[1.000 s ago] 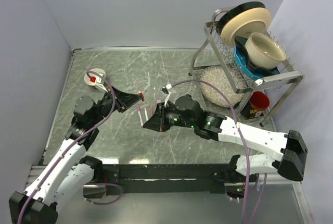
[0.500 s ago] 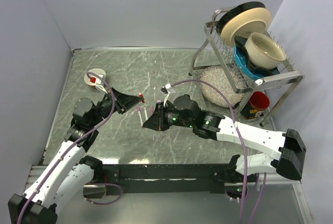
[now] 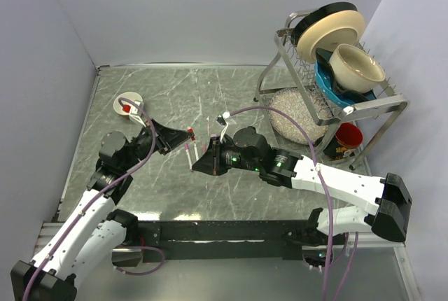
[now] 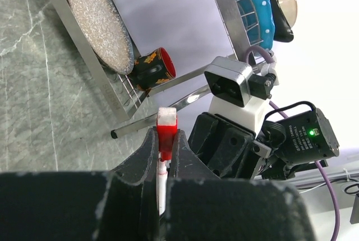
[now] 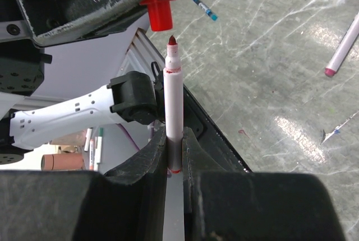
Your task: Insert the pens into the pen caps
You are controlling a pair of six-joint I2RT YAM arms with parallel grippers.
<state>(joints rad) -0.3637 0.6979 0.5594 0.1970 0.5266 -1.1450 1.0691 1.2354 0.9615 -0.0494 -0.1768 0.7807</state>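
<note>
Red cap (image 4: 167, 133) pinched in the left jaws hangs above the surface (image 5: 269, 67) just beyond the tip of the red-tipped pen (image 5: 173, 101) clamped in the right jaws, slightly off its line, so I reckon a push could jam the nib on the rim.

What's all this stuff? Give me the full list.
pen cap: one, red, left pincer
pen: one, white, red tip, right pincer, tip short of the cap
loose pens: two, pink-ended, middle of table
blue pen: one, on table
rack: one, metal, far right
dishes: three, cream plate, cream bowl, blue dish, in rack
speckled plate: one, grey, low in rack
mug: one, red inside, low in rack
white bowl: one, far left
left pincer: black, shut on cap
right pincer: black, shut on pen
</note>
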